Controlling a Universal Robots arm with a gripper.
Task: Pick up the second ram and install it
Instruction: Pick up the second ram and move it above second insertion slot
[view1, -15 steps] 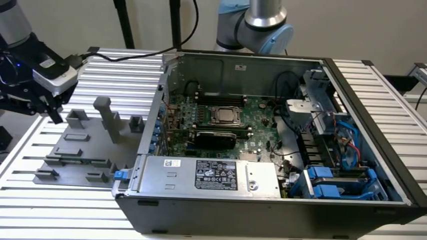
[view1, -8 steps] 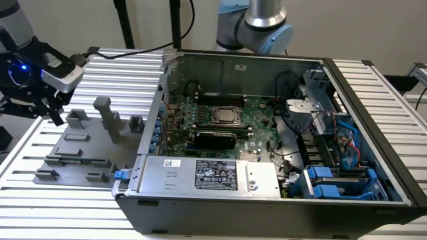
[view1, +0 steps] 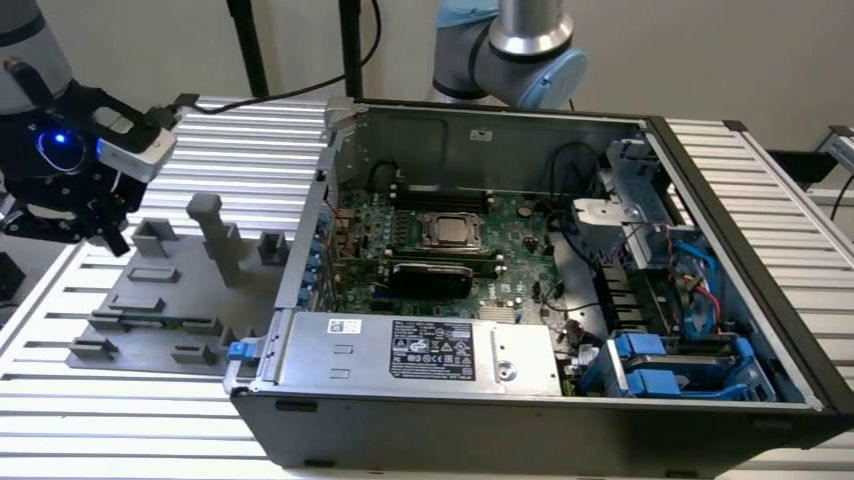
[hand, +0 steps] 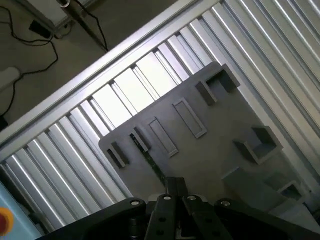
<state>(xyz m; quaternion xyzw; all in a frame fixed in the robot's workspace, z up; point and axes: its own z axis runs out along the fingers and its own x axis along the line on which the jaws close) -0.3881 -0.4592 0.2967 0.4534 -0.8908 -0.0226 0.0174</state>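
Note:
The second ram (hand: 149, 161) is a thin green stick standing on its edge in a holder on the grey fixture plate (hand: 210, 145). In the exterior view the ram (view1: 158, 321) lies near the front of that plate (view1: 147, 345), at the exterior view's left of the computer case. My gripper (view1: 104, 238) hangs above the plate's far left corner, apart from the ram. In the wrist view its fingers (hand: 174, 189) are pressed together with nothing between them, just short of the ram's near end.
The open computer case (view1: 534, 390) holds the green motherboard (view1: 514, 225) with a CPU socket (view1: 451, 232). Grey upright posts (view1: 211, 235) and blocks rise from the fixture plate. All stands on a ribbed aluminium table (view1: 120, 430). The arm's base (view1: 514, 55) is behind the case.

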